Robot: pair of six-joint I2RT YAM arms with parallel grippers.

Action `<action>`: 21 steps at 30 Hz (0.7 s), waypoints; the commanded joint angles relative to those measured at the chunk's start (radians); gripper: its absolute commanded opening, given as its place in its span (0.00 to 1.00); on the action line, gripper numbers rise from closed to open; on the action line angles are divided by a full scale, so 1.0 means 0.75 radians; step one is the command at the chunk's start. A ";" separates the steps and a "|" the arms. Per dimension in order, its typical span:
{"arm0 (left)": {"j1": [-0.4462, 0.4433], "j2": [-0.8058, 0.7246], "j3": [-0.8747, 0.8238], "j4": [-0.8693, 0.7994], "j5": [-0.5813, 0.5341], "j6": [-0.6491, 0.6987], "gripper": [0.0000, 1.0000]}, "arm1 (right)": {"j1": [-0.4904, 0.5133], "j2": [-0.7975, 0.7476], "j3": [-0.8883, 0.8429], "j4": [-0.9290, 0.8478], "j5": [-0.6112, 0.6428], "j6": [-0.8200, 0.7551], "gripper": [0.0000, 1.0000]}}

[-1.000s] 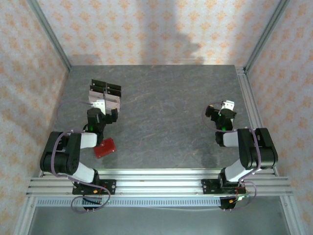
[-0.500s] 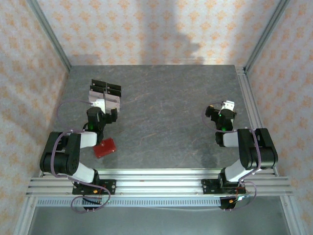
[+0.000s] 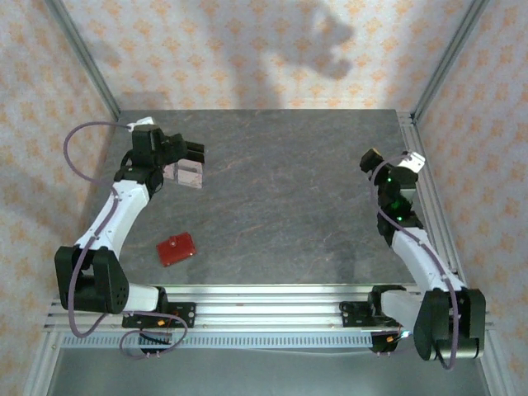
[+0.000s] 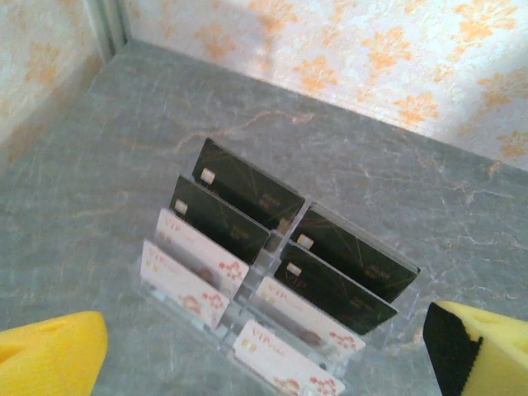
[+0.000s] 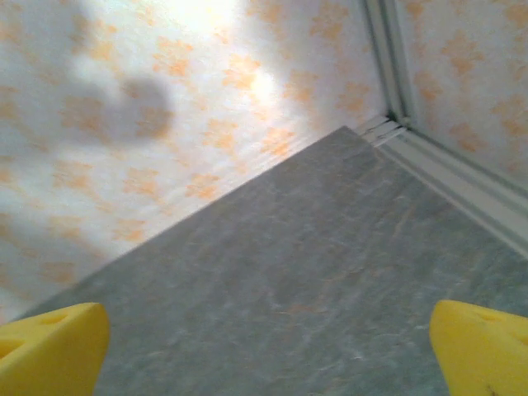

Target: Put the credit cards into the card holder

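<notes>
The credit cards (image 4: 247,247) stand upright in a clear tiered stand: black ones in the back rows, pale pink ones in front. From above, the credit cards (image 3: 190,173) sit at the back left of the table. My left gripper (image 3: 177,155) hovers just over them, open, its yellow fingertips (image 4: 49,355) spread on either side of the stand with nothing held. The card holder (image 3: 176,248), a small red wallet, lies flat nearer the front left, apart from both arms. My right gripper (image 3: 388,163) is open over bare table at the right, with its yellow fingertips (image 5: 483,351) wide apart.
The clear card stand (image 4: 272,260) rests on the grey stone-look table (image 3: 280,206). Patterned walls and aluminium posts (image 3: 82,58) close in the back and sides. A metal rail (image 3: 425,181) runs along the right edge beside the right arm.
Both arms have unfolded from a tucked pose. The left gripper swung back and left to over the card stand; the right gripper reached back toward the right rail. Both stayed open.
</notes>
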 commanded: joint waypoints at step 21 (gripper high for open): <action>0.281 0.622 0.605 -0.273 0.383 -0.127 1.00 | 0.469 0.529 0.695 -0.859 -0.527 0.315 0.81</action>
